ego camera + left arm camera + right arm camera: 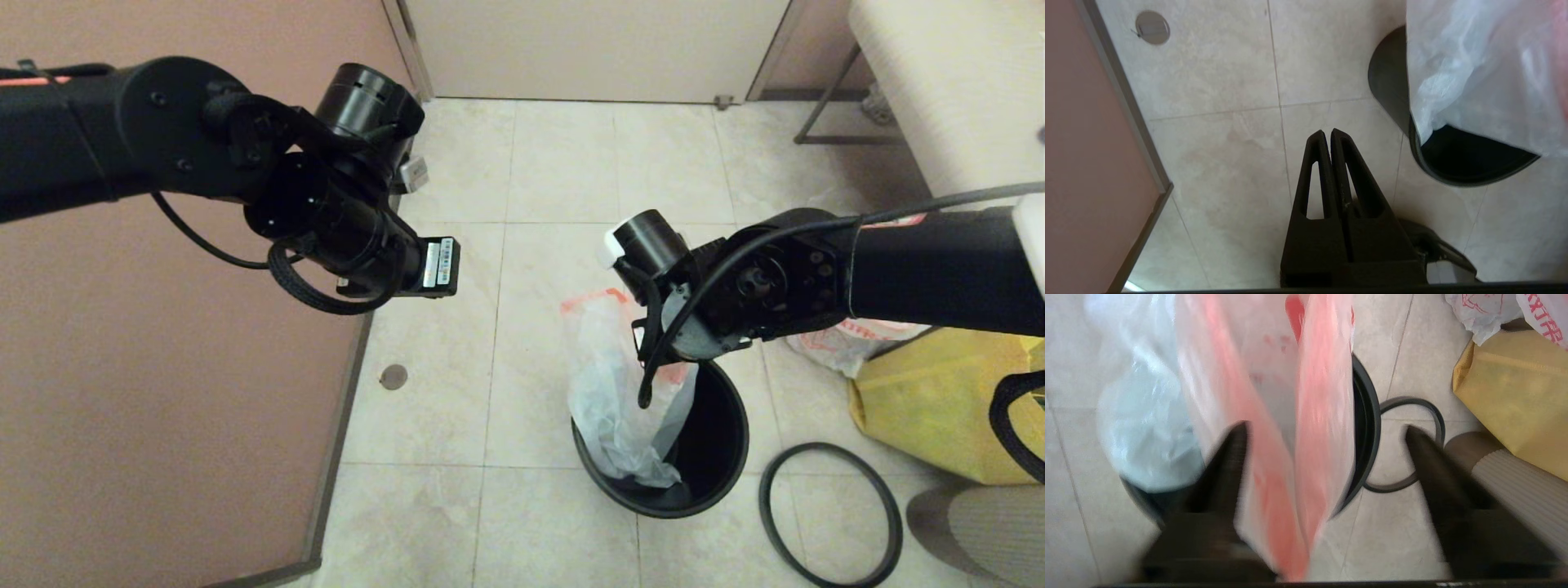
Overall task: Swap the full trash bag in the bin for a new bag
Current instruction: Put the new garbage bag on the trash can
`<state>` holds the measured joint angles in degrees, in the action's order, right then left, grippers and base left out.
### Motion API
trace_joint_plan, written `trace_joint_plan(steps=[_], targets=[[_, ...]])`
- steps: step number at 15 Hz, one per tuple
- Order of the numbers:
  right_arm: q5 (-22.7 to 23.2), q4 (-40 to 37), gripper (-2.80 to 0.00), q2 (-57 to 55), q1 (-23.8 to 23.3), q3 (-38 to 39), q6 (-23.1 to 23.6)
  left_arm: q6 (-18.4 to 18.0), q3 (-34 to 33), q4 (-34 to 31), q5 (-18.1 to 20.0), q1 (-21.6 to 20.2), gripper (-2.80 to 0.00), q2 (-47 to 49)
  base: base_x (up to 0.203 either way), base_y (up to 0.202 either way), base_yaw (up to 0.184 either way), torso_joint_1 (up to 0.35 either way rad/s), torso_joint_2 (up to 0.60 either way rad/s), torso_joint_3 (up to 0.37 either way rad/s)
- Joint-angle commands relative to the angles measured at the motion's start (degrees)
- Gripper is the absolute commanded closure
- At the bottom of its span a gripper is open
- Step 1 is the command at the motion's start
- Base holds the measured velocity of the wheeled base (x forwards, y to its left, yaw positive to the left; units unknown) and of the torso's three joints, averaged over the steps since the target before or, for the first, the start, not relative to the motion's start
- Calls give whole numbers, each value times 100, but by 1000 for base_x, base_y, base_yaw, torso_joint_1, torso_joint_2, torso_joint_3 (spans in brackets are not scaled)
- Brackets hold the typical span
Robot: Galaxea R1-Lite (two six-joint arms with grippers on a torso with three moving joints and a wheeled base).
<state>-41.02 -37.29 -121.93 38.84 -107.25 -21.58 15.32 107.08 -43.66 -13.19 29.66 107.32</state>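
1. A tiled floor [555, 163] runs beside a pink wall [163, 367]. In the head view the bin [718, 441] stands at 5 o'clock of centre, and its hoop [1412, 400] lies loose on the floor at the bin's 3 o'clock.
2. The full trash bag [608, 384] stands in the bin against the 9 o'clock rim. Its long axis rises toward 11 o'clock, with the red-orange mouth uppermost.
3. The right tool [1327, 426] hangs right above that mouth, fingers spread wide, with the red band between them and not yet pinched.
4. The left tool [1327, 132] is closed on nothing, at the bin's 10 o'clock and well apart.
5. The right arm is much nearer, so closing on the mouth looks like its job.
6. The new bag [841, 343] waits on the yellow bag [939, 392], at the bin's 2 o'clock.
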Motion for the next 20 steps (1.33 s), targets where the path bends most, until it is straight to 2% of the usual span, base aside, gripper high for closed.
trace_joint_plan(steps=[1, 4, 6, 7, 9, 11, 13, 15, 16, 20], targets=[[-36, 27, 0, -257, -161, -204, -19, 35, 28, -29, -4, -39, 0, -181, 0, 0, 0, 0, 0, 0], [-39, 380, 0, -270, -244, -332, -25, 83, -29, -45, 1, 0, 0, -473, 0, 0, 0, 0, 0, 0], [-44, 283, 0, -198, -236, -290, -302, 85, -47, -46, 10, 5, 0, -446, 0, 0, 0, 0, 0, 0], [-34, 0, 0, -122, -221, -260, -473, 78, -39, -50, 130, 17, 0, -375, 0, 0, 0, 0, 0, 0], [-8, -864, 0, 7, -192, -215, -1163, 120, 108, -251, 1008, 83, 0, -130, 0, 0, 0, 0, 0, 0], [119, -1392, 0, 183, -147, -105, -1669, 233, 441, -539, 1618, 98, 0, 330, 0, 0, 0, 0, 0, 0], [433, -1458, 0, 528, -3, 320, -1796, 282, 528, -592, 2248, 111, 0, 855, 0, 0, 0, 0, 0, 0], [526, -1458, 0, 703, 153, 696, -1821, 287, 545, -524, 3002, 97, 0, 1172, 0, 0, 0, 0, 0, 0], [539, -1456, 0, 770, 221, 837, -1835, 310, 543, -383, 3184, 103, 0, 1308, 0, 0, 0, 0, 0, 0], [534, -1446, 0, 1244, 522, 1600, -1840, 498, 542, -108, 3244, 176, 0, 1498, 0, 0, 0, 0, 0, 0]])
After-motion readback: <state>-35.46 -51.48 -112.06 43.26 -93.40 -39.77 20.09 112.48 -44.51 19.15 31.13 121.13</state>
